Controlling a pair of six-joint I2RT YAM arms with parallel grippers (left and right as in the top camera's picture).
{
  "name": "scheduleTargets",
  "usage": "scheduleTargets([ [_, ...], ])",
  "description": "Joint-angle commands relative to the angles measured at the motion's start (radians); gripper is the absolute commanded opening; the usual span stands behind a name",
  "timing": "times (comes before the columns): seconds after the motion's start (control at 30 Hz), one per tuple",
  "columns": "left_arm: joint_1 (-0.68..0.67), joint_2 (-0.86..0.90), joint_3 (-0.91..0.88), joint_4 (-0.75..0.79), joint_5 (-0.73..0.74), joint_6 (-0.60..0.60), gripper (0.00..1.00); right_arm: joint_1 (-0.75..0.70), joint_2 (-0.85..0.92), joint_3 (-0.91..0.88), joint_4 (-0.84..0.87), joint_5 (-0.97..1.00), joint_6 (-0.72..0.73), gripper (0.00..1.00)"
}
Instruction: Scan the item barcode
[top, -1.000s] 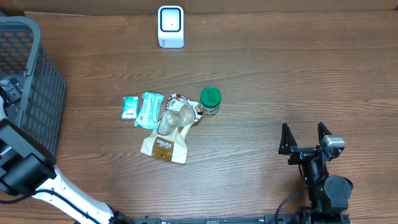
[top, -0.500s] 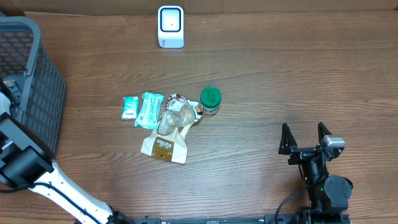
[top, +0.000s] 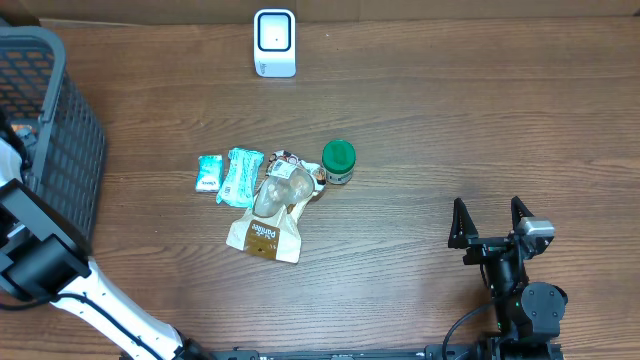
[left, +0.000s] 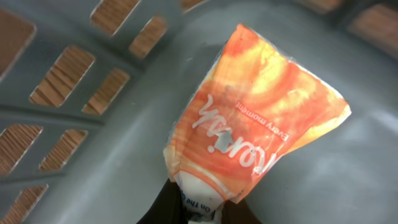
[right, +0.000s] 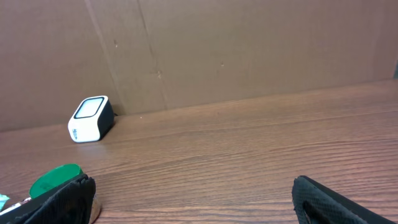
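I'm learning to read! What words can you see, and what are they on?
"On the": white end of the orange packet, cut off at the picture's edge.
Big white word on it: upside down, unclear.
Brown bag, teal packets, green-lidded jar, scanner: print too small to read.

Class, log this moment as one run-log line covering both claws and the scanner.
left claw: shut on orange packet inside basket | right claw: open, empty | scanner: at far edge of table
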Motion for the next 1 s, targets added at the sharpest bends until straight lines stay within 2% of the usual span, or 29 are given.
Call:
scheduleTargets([
  [0.0,-0.037,-0.192,0.001,-0.013,0.007,-0.105,0.04,0.004,-0.011,-0.011,0.005,-0.001,-0.002,1.00],
  [0.1,-0.063,-0.324,0.001,-0.056,0.037,-0.150,0.04,0.004,-0.011,-0.011,0.005,-0.002,-0.002,1.00],
  [0.27,-0.132,-0.577,0.001,-0.133,0.219,-0.206,0.04,0.004,-0.011,-0.011,0.005,-0.001,-0.002,1.00],
  [0.4,-0.226,-0.741,0.001,-0.219,0.237,-0.210,0.04,0.004,-0.011,-0.011,0.005,-0.002,-0.002,1.00],
  [0.5,-0.345,-0.825,0.000,-0.338,0.237,-0.228,0.04,0.004,-0.011,-0.011,0.005,-0.001,-0.002,1.00],
  [0.6,-0.484,-0.849,0.000,-0.476,0.237,-0.233,0.04,0.004,-0.011,-0.011,0.005,-0.002,-0.002,1.00],
  [0.73,-0.677,-0.815,-0.024,-0.628,0.233,-0.309,0.04,0.004,-0.011,-0.011,0.005,-0.002,-0.002,1.00],
  [0.97,-0.918,-0.696,-0.177,-0.650,0.222,-0.410,0.04,0.004,-0.011,-0.011,0.005,-0.001,-0.002,1.00],
])
